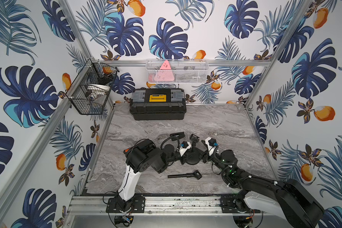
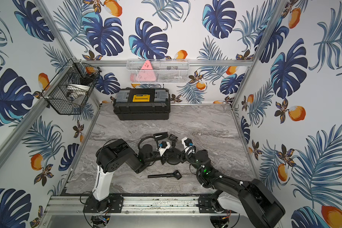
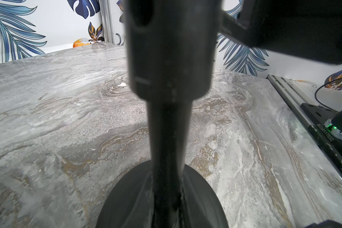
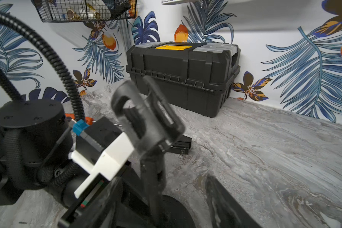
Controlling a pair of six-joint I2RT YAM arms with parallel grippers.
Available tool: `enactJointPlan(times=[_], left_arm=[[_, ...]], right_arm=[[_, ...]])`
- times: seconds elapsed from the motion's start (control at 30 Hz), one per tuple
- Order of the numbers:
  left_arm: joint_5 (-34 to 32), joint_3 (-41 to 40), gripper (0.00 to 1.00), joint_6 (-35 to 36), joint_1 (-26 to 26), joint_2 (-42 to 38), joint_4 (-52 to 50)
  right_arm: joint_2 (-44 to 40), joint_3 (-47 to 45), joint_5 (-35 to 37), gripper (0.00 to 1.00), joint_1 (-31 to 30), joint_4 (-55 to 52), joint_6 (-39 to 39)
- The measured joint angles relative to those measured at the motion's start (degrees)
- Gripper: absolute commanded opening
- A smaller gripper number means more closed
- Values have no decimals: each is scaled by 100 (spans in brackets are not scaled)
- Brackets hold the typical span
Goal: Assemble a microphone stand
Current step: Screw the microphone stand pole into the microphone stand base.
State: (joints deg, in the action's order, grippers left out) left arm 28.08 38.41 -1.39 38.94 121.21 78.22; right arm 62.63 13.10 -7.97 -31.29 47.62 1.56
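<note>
While the left gripper (image 1: 189,153) is clamped on the upright stand pole (image 3: 169,138) near the middle of the table (image 1: 215,122), the right gripper (image 4: 162,197) holds its jaws apart around it.

The marbled table (image 1: 215,126) carries a black toolbox (image 1: 157,107), the upright stand (image 1: 193,158) and a loose rod (image 1: 184,175).

Looks like a robotics lab test cell. The whole booth is an aluminium extrusion frame (image 1: 235,62) with tropical leaf wallpaper (image 1: 124,33) on the panels and a marble-look tabletop (image 1: 215,126) for a floor. A left arm (image 1: 129,177) and a right arm (image 1: 265,183) are bolted to a rail (image 1: 186,204) up front. A black wire basket (image 1: 87,98) and a white mesh basket (image 1: 186,77) hang off the frame, with a toolbox (image 1: 158,106) parked at the back.
</note>
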Motion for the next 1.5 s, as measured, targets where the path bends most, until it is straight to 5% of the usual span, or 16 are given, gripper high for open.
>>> enactJointPlan(times=[0.17, 0.43, 0.77, 1.2, 1.37, 1.5], left_arm=[[-22, -9, 17, 28, 0, 7, 20], [-31, -74, 18, 31, 4, 79, 240], [-17, -68, 17, 149, 4, 70, 221], [11, 0, 17, 302, 44, 35, 42], [0, 20, 17, 319, 52, 35, 15], [-68, 26, 19, 273, 68, 24, -28]], right_arm=[[-85, 385, -1668, 62, 975, -905, 192], [887, 1298, -3279, 61, 1257, -1733, 870], [1646, 1950, -4236, 60, 1276, -2328, 1703], [1843, 1971, -4524, 48, 1377, -1969, 1690], [1954, 1971, -4546, 34, 1377, -1751, 1569], [1967, 1943, -4494, 3, 1379, -1585, 1655]])
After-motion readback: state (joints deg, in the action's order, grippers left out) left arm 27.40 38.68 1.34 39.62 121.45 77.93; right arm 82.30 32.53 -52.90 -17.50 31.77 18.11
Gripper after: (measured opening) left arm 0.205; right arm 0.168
